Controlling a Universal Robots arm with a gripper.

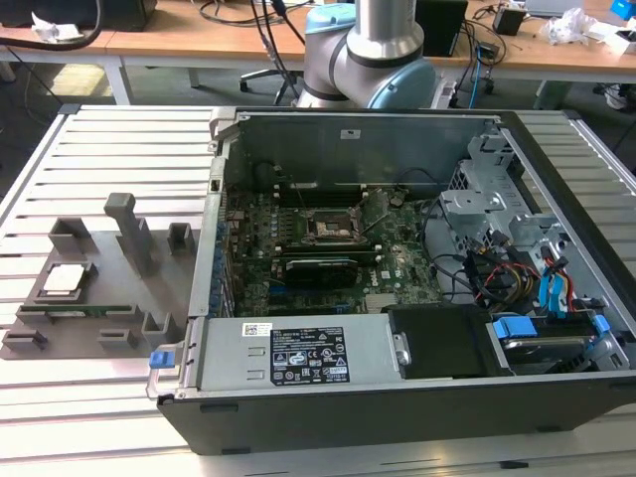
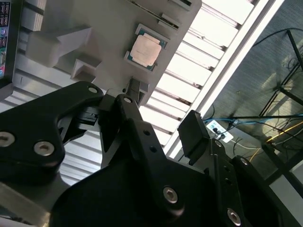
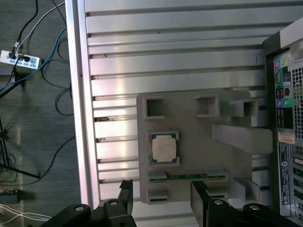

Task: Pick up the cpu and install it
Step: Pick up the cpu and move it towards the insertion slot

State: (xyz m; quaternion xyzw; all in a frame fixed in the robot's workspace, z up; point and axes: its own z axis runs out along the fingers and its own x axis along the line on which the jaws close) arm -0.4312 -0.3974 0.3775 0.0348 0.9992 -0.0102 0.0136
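Note:
The cpu (image 3: pixel 164 148) is a small square chip with a silvery top. It lies flat in a recess of the grey holder plate (image 3: pixel 189 123), which rests on the slatted table at the exterior view's left, outside the computer case; it shows there too as the cpu (image 1: pixel 62 280), and in the second wrist view as the cpu (image 2: pixel 146 48). My gripper (image 3: pixel 162 191) hangs above the plate, open, its black fingers (image 3: pixel 125 189) apart with nothing between them and clear of the chip. Inside the case sits the motherboard's dark square socket (image 1: pixel 326 227).
A thin green memory stick (image 3: pixel 187 176) lies in a slot beside the chip. Upright grey posts (image 1: pixel 131 231) rise from the plate. The open computer case (image 1: pixel 288 358) stands at the exterior view's right of the plate, holding cables and drive bays (image 1: pixel 517 248). A power strip (image 3: pixel 19 59) lies on the floor.

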